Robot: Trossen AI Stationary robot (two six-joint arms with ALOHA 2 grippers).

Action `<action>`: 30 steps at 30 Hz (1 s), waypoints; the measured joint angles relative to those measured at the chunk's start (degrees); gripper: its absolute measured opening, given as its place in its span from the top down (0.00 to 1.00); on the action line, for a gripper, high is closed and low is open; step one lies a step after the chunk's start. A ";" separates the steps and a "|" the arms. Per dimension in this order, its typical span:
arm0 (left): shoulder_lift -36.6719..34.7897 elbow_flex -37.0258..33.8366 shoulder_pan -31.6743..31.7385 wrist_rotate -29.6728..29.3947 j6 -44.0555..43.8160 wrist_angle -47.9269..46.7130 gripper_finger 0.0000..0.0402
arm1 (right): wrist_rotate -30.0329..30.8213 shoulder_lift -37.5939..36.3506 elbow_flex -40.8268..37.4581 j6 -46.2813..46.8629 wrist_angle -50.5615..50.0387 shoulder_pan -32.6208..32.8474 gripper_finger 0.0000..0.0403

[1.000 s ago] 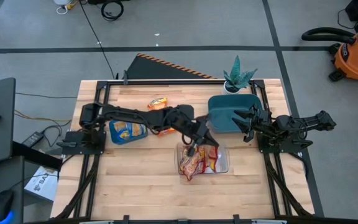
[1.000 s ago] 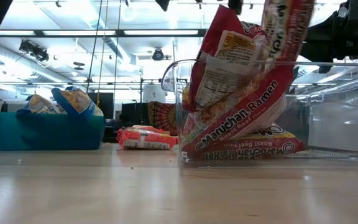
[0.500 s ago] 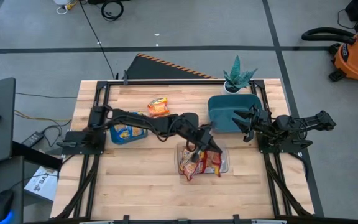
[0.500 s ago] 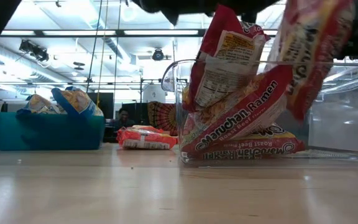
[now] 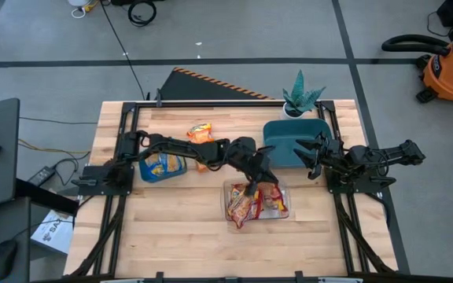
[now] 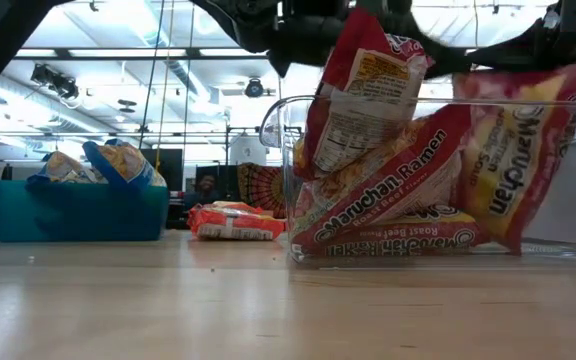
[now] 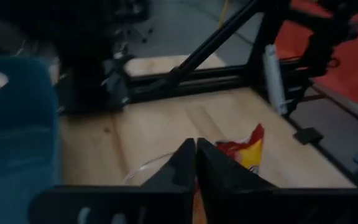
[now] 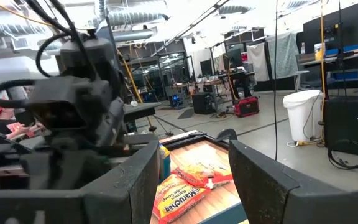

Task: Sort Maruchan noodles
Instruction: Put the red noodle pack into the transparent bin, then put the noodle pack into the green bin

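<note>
Red-trimmed Maruchan packets lie stacked in a clear plastic bin at mid-table; in the low view they lean against one another. My left gripper reaches over this bin and is shut on one more red packet. Blue-trimmed packets fill a blue bin on the left. Two orange packets lie flat on the table toward the far edge. My right gripper waits open beside the teal bin. My left gripper pinches the red packet between its two fingers at the packet's upper edge, pointing mostly sideways over the clear bin. The packet hangs upright below the fingers inside the bin, its lower end down near the bin's floor, beside the stacked packets.
A potted plant stands at the far right corner behind the teal bin. The black frame rail runs along the far edge. Bare wood stretches along the near side. A shop vacuum sits on the floor off the table.
My left gripper has gone down and slightly toward the table's right, over the clear bin, staying shut. The red packet it holds has dropped from above the bin's rim to hang inside the bin, to the right of the stacked packets.
</note>
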 joint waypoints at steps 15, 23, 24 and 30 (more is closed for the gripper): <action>-8.67 4.02 3.39 -6.00 8.73 -32.82 0.69 | 0.01 0.00 -0.01 0.00 0.00 -0.01 0.51; -12.15 2.16 2.43 -10.07 9.05 -48.95 0.71 | -0.13 0.01 0.01 -0.02 -0.02 0.00 0.51; -13.00 1.09 1.80 -10.56 9.08 -48.97 0.71 | -0.13 0.00 0.01 -0.01 -0.02 0.01 0.51; -20.15 -6.93 -0.96 -11.09 5.14 -51.98 0.71 | -0.18 0.01 0.00 -0.02 0.02 0.01 0.51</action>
